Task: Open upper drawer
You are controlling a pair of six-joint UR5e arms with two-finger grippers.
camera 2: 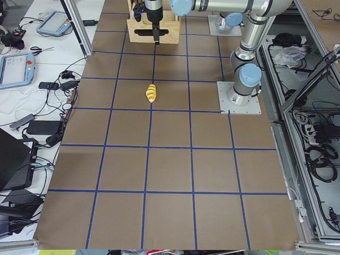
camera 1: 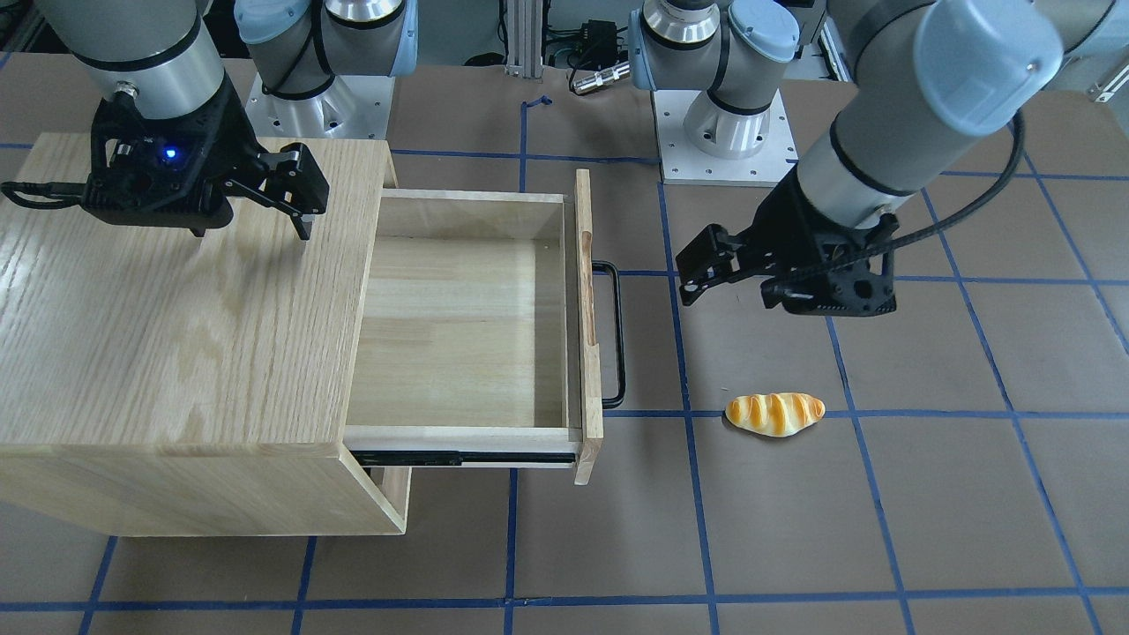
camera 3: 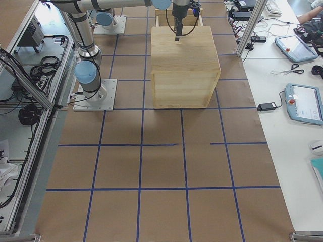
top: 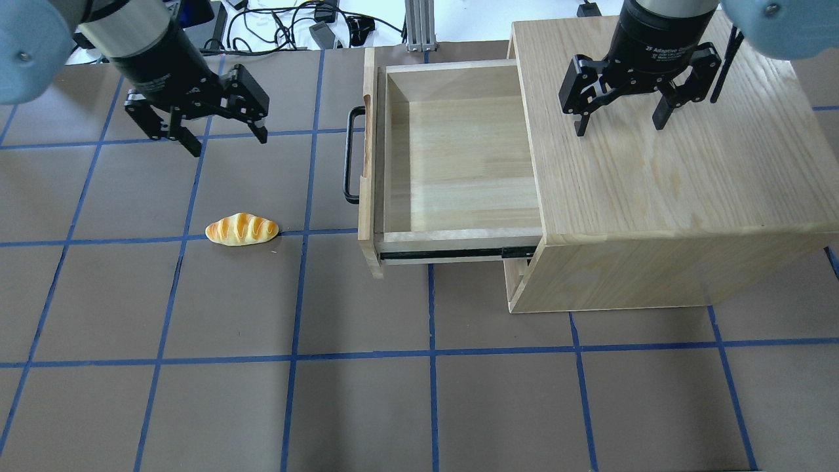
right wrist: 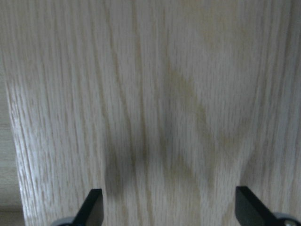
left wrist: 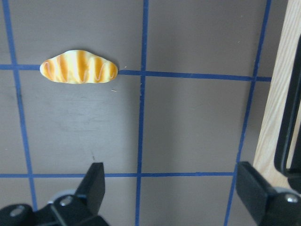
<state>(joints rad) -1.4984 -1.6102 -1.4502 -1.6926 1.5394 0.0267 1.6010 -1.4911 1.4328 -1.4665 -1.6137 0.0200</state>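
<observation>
The upper drawer (top: 459, 157) stands pulled far out of the oak cabinet (top: 655, 190) and is empty; it also shows in the front view (camera 1: 467, 317). Its black bar handle (top: 352, 154) faces my left side. My left gripper (top: 229, 144) is open and empty above the table, left of the handle and apart from it; its wrist view shows the drawer's front panel (left wrist: 277, 94) at the right edge. My right gripper (top: 619, 128) is open and empty just above the cabinet top (right wrist: 150, 94).
A toy bread roll (top: 242, 230) lies on the brown table left of the drawer, also in the left wrist view (left wrist: 79, 66). A black side rail (top: 452, 254) shows under the drawer. Blue tape lines grid the table.
</observation>
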